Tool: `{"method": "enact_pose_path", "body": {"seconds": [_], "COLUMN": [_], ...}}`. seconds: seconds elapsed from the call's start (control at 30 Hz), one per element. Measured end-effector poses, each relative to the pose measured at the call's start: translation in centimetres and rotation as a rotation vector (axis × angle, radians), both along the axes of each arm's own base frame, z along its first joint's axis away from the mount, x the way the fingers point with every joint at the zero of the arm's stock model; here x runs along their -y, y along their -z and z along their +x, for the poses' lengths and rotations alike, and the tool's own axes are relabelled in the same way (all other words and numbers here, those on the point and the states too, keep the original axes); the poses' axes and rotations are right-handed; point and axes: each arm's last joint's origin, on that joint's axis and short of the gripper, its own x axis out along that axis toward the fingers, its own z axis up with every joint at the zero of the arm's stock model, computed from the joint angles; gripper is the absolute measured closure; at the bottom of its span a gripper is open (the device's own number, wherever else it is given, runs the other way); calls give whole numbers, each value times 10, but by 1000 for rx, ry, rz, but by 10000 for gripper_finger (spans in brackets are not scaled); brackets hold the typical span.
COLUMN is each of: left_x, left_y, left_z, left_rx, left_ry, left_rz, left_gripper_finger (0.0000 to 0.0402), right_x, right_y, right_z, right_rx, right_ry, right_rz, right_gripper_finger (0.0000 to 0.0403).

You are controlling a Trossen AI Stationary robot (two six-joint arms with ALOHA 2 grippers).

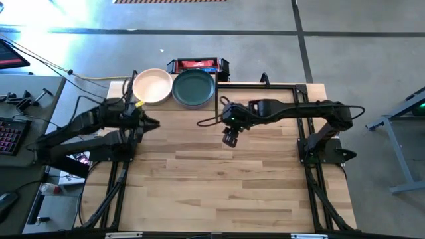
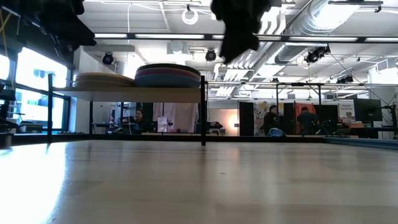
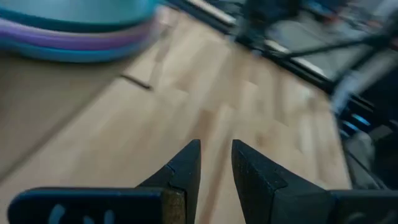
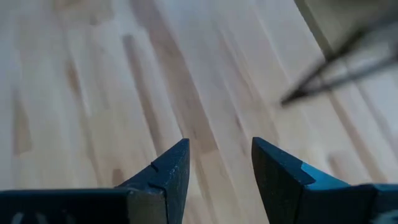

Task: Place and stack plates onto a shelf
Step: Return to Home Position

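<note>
The shelf [image 2: 124,94] stands at the table's far left on thin black legs. Two stacks of plates rest on its board: one with a beige plate on top [image 1: 152,86], one with a dark teal plate on top [image 1: 194,87], above purple and blue ones [image 3: 74,34]. My left gripper [image 1: 154,123] hovers just in front of the shelf, open and with nothing in it [image 3: 216,144]. My right gripper [image 1: 230,139] hangs above the middle of the table, right of the shelf, open and holding nothing [image 4: 220,142].
A red and black box [image 1: 197,65] lies beyond the table's far edge behind the plates. A thin black frame [image 1: 292,85] runs along the far right of the tabletop. Bare wood [image 1: 226,186] fills the middle and near part. People sit in the room beyond [image 2: 271,118].
</note>
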Motion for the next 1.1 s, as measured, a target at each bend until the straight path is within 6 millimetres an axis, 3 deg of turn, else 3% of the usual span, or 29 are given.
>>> {"method": "enact_pose_path", "body": {"seconds": [0.17,0.37,0.63,0.87,1.1], "left_x": [4,2,0,0,0], "left_y": [25,58,100,119,121], "left_z": [6,20,25,25,24], "left_rx": [123,262,305,268,256], "left_ry": [119,164,173,171,160], "left_rz": [33,113,158,135,139], "left_gripper_finger": [323,323,323,323,323], "right_x": [2,-3,-3,-6,-8], "right_y": [20,39,75,108,131], "right_z": [-33,-78,-145,-186,-209], "right_rx": [42,282,432,546,597], "right_ry": [89,59,65,66,50], "right_rz": [32,-7,-35,-39,-61], "right_gripper_finger": [252,252,252,252,252]}}
